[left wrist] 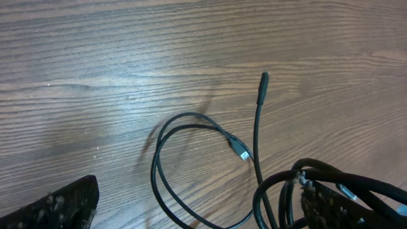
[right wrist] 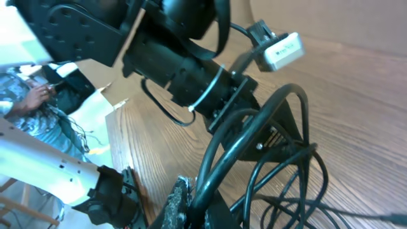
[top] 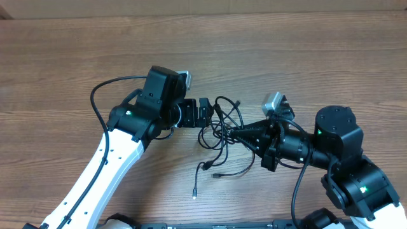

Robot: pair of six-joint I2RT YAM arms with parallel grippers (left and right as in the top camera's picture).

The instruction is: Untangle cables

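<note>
No legible text, label, brand, number or sign in overhead or either wrist view.

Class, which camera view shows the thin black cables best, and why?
The overhead view: it shows all the cables as one tangle, loose ends trailing out. The left wrist view catches one loop, two plug ends and the tangle's edge; the right wrist view, a few loops close up.
</note>
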